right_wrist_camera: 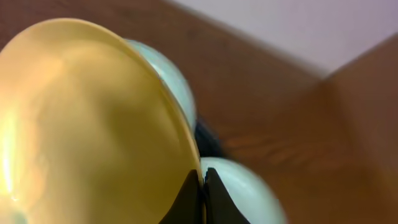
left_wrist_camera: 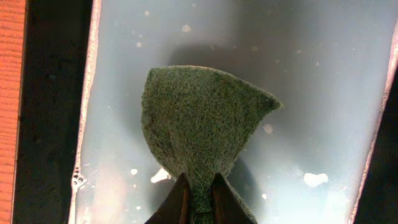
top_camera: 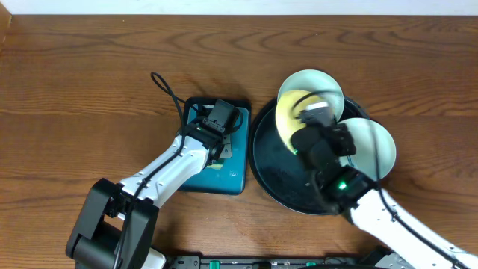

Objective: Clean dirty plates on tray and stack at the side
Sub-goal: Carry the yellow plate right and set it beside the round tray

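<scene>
My right gripper is shut on the rim of the pale yellow plate. It holds that plate tilted on edge above the round black tray. A mint-white plate lies at the tray's far rim. A second mint-white plate lies at its right. My left gripper is shut on a green scouring pad, which hangs over milky, soapy water.
The small teal tray with a black rim sits left of the black tray and holds the soapy water. Bare wooden table spreads to the left and along the back. A black cable loops behind the teal tray.
</scene>
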Action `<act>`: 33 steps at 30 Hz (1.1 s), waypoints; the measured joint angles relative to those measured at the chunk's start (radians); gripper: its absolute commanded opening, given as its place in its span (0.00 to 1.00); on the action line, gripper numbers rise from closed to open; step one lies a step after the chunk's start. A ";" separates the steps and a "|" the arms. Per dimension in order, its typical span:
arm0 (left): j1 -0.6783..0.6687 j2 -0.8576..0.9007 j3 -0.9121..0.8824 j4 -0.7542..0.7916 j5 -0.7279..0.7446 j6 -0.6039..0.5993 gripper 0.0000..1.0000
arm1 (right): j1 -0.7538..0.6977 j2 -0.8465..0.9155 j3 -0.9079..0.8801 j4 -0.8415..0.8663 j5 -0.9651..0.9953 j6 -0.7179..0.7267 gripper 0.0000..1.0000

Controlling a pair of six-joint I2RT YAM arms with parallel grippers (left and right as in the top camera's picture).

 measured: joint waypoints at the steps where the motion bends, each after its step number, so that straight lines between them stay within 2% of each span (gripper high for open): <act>1: 0.000 0.000 0.000 0.000 0.000 0.000 0.08 | -0.030 0.000 0.000 -0.010 -0.051 0.053 0.01; 5: 0.000 0.000 0.000 0.000 0.000 0.000 0.08 | -0.186 0.000 0.000 -0.021 -0.284 0.249 0.01; 11: 0.000 0.000 0.000 0.000 0.000 0.000 0.08 | -0.420 0.000 0.000 -0.049 -0.532 0.446 0.01; 19: 0.000 0.000 -0.020 0.002 0.000 0.001 0.08 | -0.830 0.000 0.000 -0.087 -0.776 0.666 0.01; 20: 0.000 0.000 -0.021 0.002 0.000 0.001 0.08 | -0.920 0.000 0.000 -0.087 -0.819 0.700 0.01; 26: 0.000 0.000 -0.021 0.007 0.000 0.003 0.08 | -1.216 0.000 0.000 -0.129 -0.854 0.753 0.01; 33: 0.000 0.000 -0.021 0.020 0.000 0.003 0.08 | -1.340 0.005 0.000 -0.207 -0.732 0.759 0.01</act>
